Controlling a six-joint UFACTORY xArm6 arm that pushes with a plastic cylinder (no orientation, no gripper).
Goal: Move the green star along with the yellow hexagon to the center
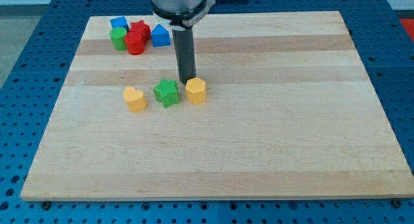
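Observation:
The green star lies on the wooden board left of the middle. The yellow hexagon lies just to its right, a small gap between them. My tip is just above the hexagon's upper left edge, close to both blocks, between them and toward the view's top. The dark rod rises straight up from there to the arm at the top of the view.
A yellow heart lies left of the green star. At the board's top left is a cluster: a blue block, a red star, a green cylinder, a red cylinder and a blue triangle.

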